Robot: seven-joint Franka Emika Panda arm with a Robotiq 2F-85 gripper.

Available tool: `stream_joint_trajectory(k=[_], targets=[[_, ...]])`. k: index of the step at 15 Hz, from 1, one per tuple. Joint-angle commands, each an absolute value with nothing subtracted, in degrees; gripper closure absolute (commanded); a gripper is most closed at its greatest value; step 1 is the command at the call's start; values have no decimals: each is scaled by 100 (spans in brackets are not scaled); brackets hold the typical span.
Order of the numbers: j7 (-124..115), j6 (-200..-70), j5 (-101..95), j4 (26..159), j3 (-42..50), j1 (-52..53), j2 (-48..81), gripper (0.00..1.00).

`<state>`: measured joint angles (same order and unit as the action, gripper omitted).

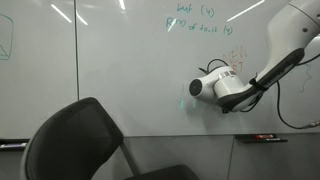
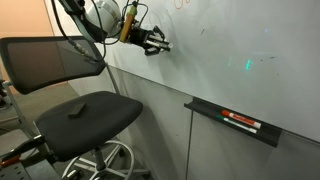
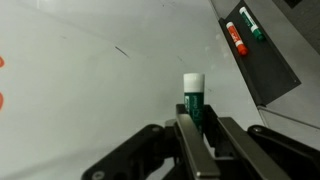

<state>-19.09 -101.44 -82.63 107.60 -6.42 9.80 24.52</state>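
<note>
My gripper (image 3: pixel 197 122) is shut on a green marker (image 3: pixel 193 95) with a white end, which sticks out past the fingertips toward the whiteboard (image 3: pixel 90 80). In an exterior view the gripper (image 2: pixel 155 42) reaches sideways at the whiteboard (image 2: pixel 230 50), and the marker's end (image 2: pixel 166 47) is at its surface. Whether it touches I cannot tell. In an exterior view the white wrist (image 1: pixel 205 88) hides the jaws. A short thin stroke (image 3: pixel 120 51) shows on the board ahead of the marker.
A dark marker tray (image 3: pixel 265 75) under the board holds a red marker (image 3: pixel 234 38) and a green one (image 3: pixel 250 23); it shows as the tray (image 2: pixel 215 118) and the tray (image 1: pixel 262 138). A black office chair (image 2: pixel 60 60) stands close in front. Green writing (image 1: pixel 195 28) is high on the board.
</note>
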Motion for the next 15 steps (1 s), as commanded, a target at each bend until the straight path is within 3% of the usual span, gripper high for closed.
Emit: stream_joint_trajectory(k=[1,15], targets=[[-1875,-10085,-8450,10501,-614,981,2617,94],[-1890,-9905,-8874,10337,-541,1005,2694,94]])
